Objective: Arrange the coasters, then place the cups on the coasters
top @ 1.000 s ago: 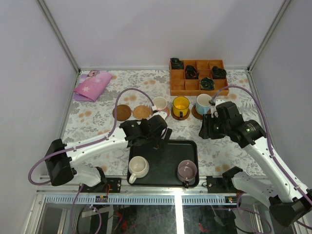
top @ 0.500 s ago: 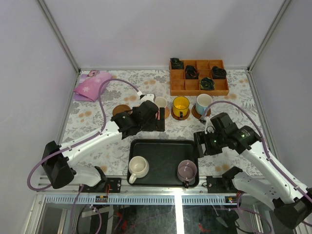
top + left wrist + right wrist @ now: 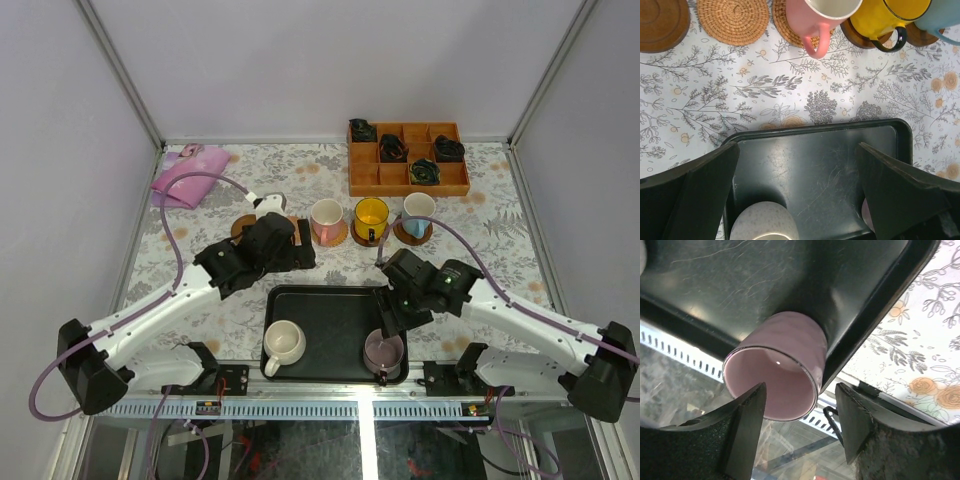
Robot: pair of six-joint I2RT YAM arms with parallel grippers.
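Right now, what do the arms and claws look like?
Both match. The left arm and right arm have white links and black joints. A mauve cable loops along each. The left claw and right claw each have two broad, matte black, tapered fingers.

light: bright, even, diffuse, from overhead
shadows: soft, faint, under the arms
glare: dull sheen on black tray [image 3: 815, 165]; tiny highlight inside mauve cup [image 3: 790, 340]
focus: tablecloth [image 3: 790, 90] print sharp; nearest foreground soft in both wrist views
distortion: enclosure posts lean outward in top view
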